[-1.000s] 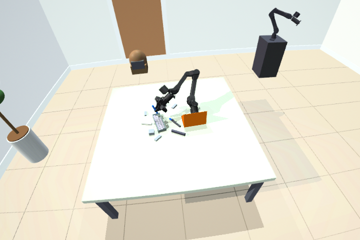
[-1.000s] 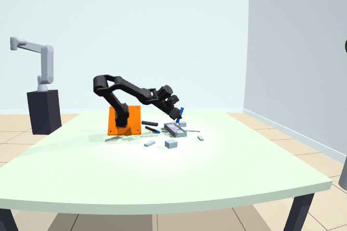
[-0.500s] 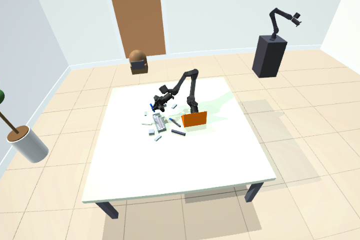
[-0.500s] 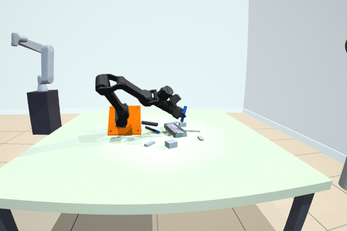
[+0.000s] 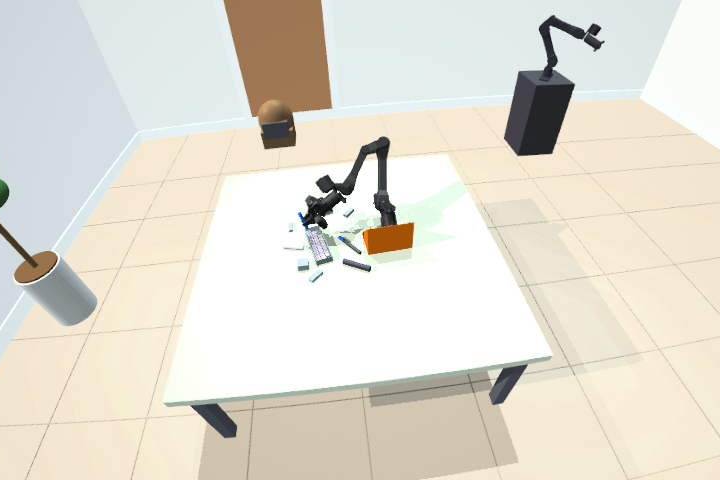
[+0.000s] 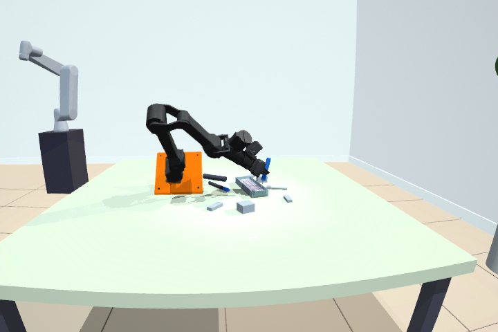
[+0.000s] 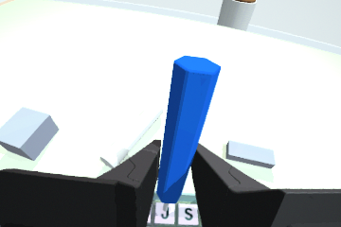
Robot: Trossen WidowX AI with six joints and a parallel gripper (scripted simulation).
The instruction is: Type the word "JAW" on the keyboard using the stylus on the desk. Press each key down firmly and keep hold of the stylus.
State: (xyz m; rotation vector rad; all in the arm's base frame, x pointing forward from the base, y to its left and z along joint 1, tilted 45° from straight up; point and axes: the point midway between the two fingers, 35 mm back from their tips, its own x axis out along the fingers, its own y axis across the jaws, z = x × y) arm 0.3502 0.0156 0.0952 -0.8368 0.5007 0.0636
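My gripper (image 5: 307, 221) (image 6: 265, 172) (image 7: 175, 148) is shut on the blue stylus (image 5: 301, 216) (image 6: 268, 164) (image 7: 191, 104), held nearly upright with its thin tip down. The gripper is over the end of the keyboard (image 5: 319, 246) (image 6: 251, 185) that carries the J and S keys. In the wrist view the tip shows at the upper part of the J key (image 7: 165, 215), with the S key (image 7: 188, 215) just to its right. Whether the tip touches or presses J cannot be told. The fingers hide most other keys, including A and W.
A grey cube (image 5: 302, 264) (image 7: 22, 130) and a small block (image 5: 290, 226) (image 6: 288, 198) (image 7: 250, 154) lie beside the keyboard, with a white rod (image 6: 279, 187) between them. A blue-ended dark pen (image 5: 350, 245) (image 6: 217, 185) and dark cylinder (image 5: 356, 264) (image 6: 214, 176) lie toward the orange plate (image 5: 390, 238) (image 6: 193, 168).
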